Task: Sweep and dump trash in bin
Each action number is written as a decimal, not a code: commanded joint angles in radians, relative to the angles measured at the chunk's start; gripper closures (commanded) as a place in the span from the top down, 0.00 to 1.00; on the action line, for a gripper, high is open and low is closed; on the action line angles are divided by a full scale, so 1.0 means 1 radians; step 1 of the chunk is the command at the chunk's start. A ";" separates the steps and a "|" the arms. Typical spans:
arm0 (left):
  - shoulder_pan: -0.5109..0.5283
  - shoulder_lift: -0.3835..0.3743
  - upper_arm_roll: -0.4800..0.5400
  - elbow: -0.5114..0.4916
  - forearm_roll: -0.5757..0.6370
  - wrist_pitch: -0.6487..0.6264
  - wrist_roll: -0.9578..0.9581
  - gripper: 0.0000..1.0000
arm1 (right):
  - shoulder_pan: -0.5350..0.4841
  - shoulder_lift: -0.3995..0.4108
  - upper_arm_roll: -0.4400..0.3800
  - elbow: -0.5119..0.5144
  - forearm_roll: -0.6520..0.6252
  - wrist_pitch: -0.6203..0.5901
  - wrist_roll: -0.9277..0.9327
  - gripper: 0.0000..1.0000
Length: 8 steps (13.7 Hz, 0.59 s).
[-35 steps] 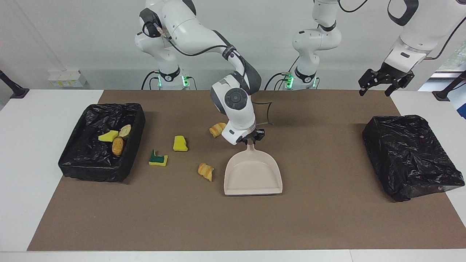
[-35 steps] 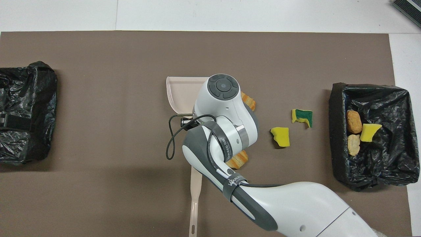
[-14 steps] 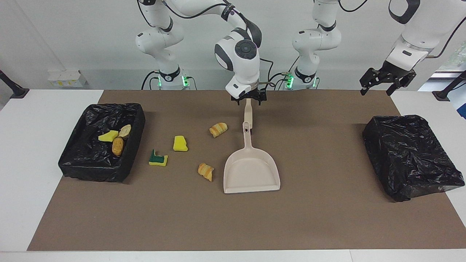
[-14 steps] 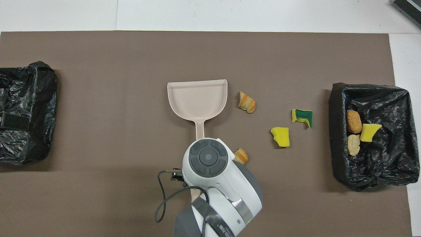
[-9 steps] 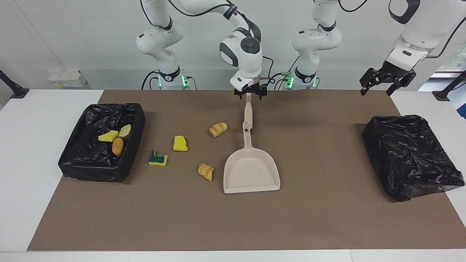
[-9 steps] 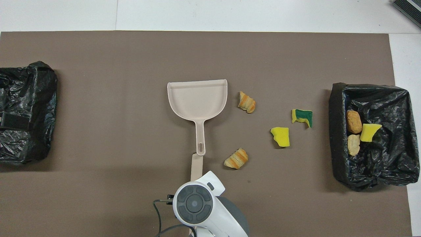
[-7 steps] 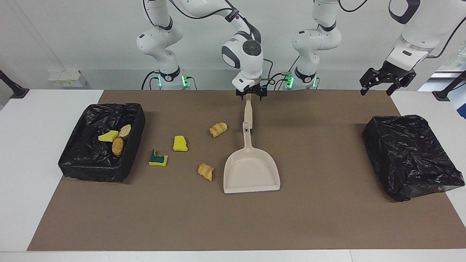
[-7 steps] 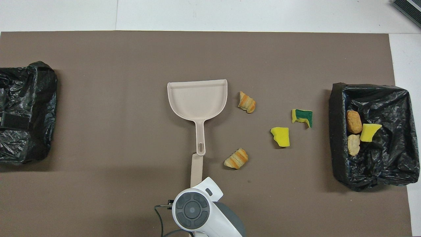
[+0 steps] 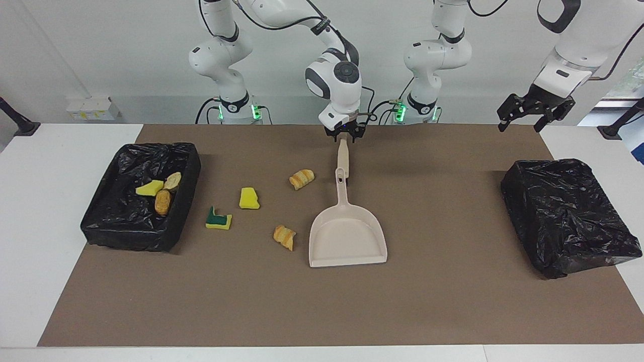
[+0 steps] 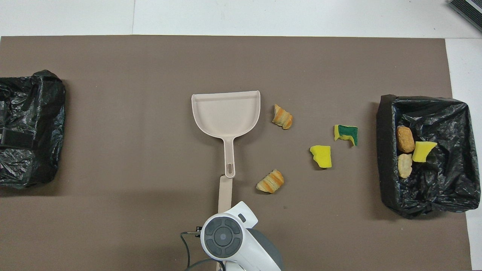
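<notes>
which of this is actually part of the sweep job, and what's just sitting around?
Job:
- bread scrap beside the brush handle
- bread scrap beside the dustpan
- yellow sponge bit
- green-backed sponge bit
- dumped scraps in the open bin
- right gripper, at the brush handle's end

Lying about:
- covered black bin
- left gripper, waiting, empty

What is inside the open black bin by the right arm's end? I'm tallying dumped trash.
Three scraps lie in the bin: a yellow sponge bit and two bread-like pieces. The liner's folds could hide more.
</notes>
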State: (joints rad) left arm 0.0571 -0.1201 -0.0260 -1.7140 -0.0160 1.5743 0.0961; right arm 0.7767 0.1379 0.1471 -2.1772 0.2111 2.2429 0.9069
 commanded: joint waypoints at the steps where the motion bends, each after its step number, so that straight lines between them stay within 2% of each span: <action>1: 0.013 -0.012 0.000 0.017 -0.001 -0.016 -0.007 1.00 | -0.013 -0.011 0.006 -0.007 0.014 -0.003 0.001 0.66; 4: 0.017 -0.015 0.000 0.017 0.005 -0.022 0.000 1.00 | -0.010 -0.015 0.006 0.000 0.017 -0.072 0.009 0.66; 8: -0.002 -0.015 -0.012 0.004 -0.004 -0.007 0.000 1.00 | -0.011 -0.037 0.006 0.002 0.059 -0.106 0.007 0.65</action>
State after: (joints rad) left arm 0.0592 -0.1288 -0.0357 -1.7067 -0.0160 1.5740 0.0966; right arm 0.7765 0.1280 0.1471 -2.1732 0.2425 2.1688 0.9069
